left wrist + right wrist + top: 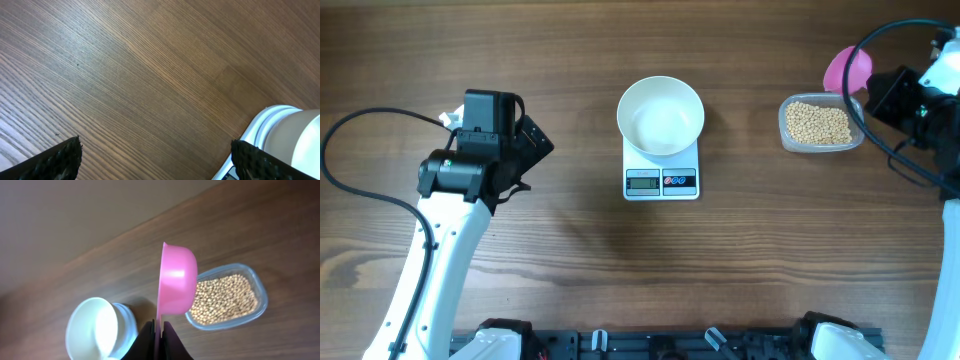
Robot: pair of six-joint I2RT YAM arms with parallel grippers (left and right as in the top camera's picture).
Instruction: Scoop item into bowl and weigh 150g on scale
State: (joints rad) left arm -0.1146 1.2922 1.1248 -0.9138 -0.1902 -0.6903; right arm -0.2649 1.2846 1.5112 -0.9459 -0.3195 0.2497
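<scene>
Right claw (159, 330) clamped on pink scoop (176, 286) handle — left claw (155, 155) wide open, empty.

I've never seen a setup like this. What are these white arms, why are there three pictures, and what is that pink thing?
These are two robot arms at a wooden table, each ending in a two-finger gripper. One picture looks down from above; the other two come from small cameras on each wrist. In the middle a white bowl stands on a small kitchen scale; the bowl looks empty. Towards the right a clear plastic tub holds tan beans. The pink thing is a scoop: the right gripper is shut on its handle, holding it on edge near the tub. The left gripper is open, holds nothing, and hangs over bare wood beside the scale.
</scene>
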